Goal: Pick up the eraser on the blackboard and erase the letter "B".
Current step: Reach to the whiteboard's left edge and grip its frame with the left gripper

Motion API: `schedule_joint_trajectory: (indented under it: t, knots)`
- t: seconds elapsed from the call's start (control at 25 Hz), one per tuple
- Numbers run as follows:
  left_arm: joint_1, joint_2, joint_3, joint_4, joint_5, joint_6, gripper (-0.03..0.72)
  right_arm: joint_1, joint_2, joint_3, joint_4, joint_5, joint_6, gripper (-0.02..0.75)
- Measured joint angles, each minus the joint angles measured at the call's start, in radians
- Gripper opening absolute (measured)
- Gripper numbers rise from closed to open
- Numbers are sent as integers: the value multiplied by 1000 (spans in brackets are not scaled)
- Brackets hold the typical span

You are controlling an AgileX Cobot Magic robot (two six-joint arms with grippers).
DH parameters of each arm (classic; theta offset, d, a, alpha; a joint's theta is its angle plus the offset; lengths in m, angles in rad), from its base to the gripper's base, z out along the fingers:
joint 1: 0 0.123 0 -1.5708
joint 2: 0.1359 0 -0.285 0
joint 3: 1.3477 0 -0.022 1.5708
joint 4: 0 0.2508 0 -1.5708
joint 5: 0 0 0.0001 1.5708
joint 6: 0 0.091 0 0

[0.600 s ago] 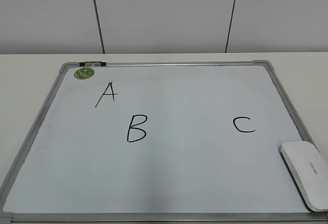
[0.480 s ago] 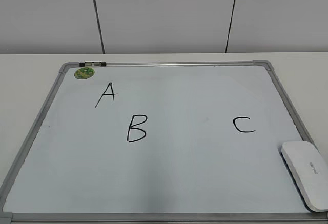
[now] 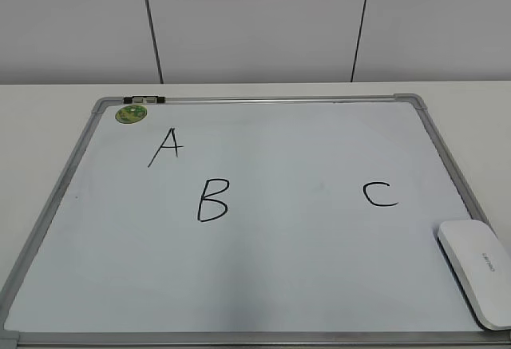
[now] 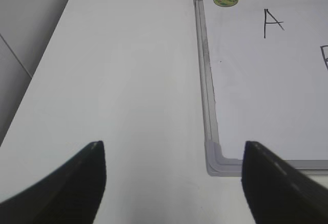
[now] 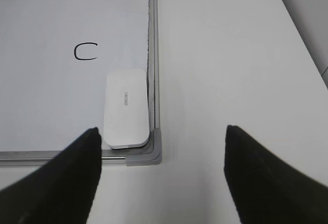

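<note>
The right gripper is seen with its two dark fingers spread wide and nothing between them, held above the bare table just short of the blackboard's near right corner. The eraser lies ahead of these fingers and a little to their left, flat on the blackboard in that corner, touching or nearly touching the right frame rail, its long axis running parallel to that rail and so roughly along the gripper's line of sight. The left gripper is likewise wide open and empty, poised off the board's near left corner, well apart from the eraser; the right arm is judged the nearer for the pick. The letter "B" is found left of centre, well apart from the eraser. One eraser, one blackboard, three letters and one round green magnet are counted.
</note>
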Motion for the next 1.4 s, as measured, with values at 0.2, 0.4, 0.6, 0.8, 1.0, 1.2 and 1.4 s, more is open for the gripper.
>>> schedule_joint_trajectory:
  t: [0.2, 0.4, 0.6, 0.8, 1.0, 1.2, 1.4]
  knots:
    - [0, 19, -2, 0, -7, 0, 592, 0, 0, 0, 0, 0, 0, 574]
    - [0, 161, -44, -23, -154, 0, 591, 0, 0, 0, 0, 0, 0, 574]
    - [0, 415, -57, -56, -288, 0, 591, 0, 0, 0, 0, 0, 0, 574]
    - [0, 717, -101, -101, -371, 18, 591, 0, 0, 0, 0, 0, 0, 574]
    - [-2, 982, -197, -114, -418, 53, 591, 0, 0, 0, 0, 0, 0, 574]
    - [-6, 1230, -342, -117, -407, 92, 582, 0, 0, 0, 0, 0, 0, 574]
    - [-6, 1437, -481, -130, -386, 112, 539, 0, 0, 0, 0, 0, 0, 574]
